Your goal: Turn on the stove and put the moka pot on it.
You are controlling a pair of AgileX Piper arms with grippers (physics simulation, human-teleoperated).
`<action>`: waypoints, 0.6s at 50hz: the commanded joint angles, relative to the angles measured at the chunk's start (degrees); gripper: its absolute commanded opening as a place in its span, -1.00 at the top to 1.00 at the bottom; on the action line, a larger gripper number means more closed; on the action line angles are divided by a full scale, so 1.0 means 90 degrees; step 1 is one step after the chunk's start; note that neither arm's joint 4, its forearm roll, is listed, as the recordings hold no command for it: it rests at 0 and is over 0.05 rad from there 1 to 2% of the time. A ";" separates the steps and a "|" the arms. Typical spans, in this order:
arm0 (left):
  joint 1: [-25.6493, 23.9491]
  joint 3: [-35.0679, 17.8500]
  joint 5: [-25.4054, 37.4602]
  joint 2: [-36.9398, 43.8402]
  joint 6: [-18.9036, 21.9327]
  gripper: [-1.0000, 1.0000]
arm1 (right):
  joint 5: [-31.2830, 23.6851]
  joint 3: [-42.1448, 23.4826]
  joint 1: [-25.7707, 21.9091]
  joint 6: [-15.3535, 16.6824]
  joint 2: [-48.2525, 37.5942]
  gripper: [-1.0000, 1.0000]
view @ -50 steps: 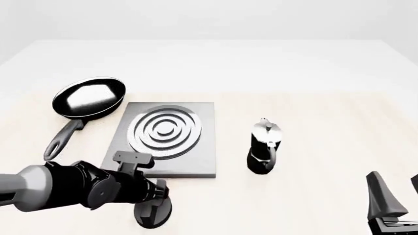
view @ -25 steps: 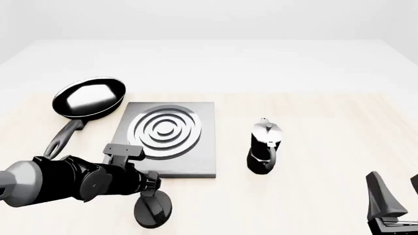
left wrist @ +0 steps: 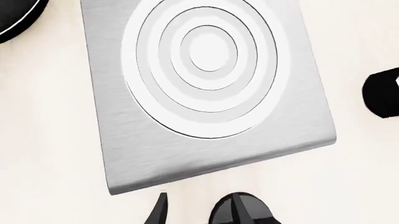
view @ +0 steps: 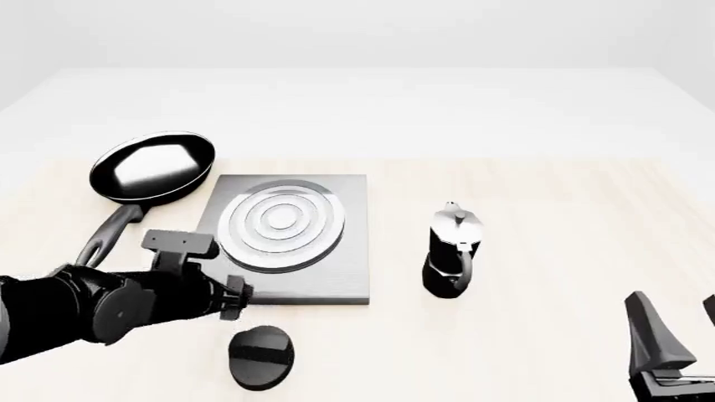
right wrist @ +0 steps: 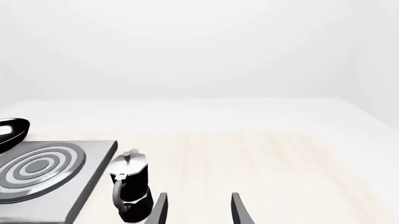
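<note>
1. Left gripper: it hangs over the table just off the stove's near-left corner. The front view only shows the dark wrist bulk. In the left wrist view one finger pokes in beside the knob, with the other finger standing apart from it over the knob, so it's spread. It isn't touching anything I can see.
2. Right gripper: it's parked low at the near right corner of the table, with both fingers standing apart and nothing between them, so it's spread. It's well clear of everything.
3. Knob: this is a black round disc lying flat on the table, just in front of the stove's near edge and apart from the slab. The left gripper is beside it, a bit left and farther back.
4. Stove: it's a flat grey square slab with silver-white concentric rings on top, and nothing is sitting on it.
5. Moka pot: it stands upright on the table to the right of the stove, near it but not touching. It has a black faceted body and a silver lid with a little knob, and its black handle faces the near side.
6. Frying pan: it's black with a long handle, and it sits off the stove's far-left corner with the handle running toward the left arm.
</note>
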State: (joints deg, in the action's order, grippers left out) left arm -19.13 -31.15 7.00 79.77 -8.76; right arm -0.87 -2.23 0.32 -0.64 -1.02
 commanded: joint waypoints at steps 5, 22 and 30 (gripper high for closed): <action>0.0641 0.0217 -0.0480 -0.2923 0.1668 -1.00 | -0.0458 -0.1091 -0.0647 0.0036 -0.1273 -1.00; 0.1339 0.2240 -0.1603 -0.6048 0.0976 -1.00 | -0.2024 -0.2291 -0.1149 -0.0469 -0.2240 -1.00; 0.2024 0.2855 -0.0928 -0.8595 0.1412 -1.00 | -0.2695 -0.2817 -0.1070 -0.0553 -0.2288 -1.00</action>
State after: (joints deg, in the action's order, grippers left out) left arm -6.32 -12.79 -3.75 24.75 2.57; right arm -18.32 -22.19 -8.32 -4.70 -19.24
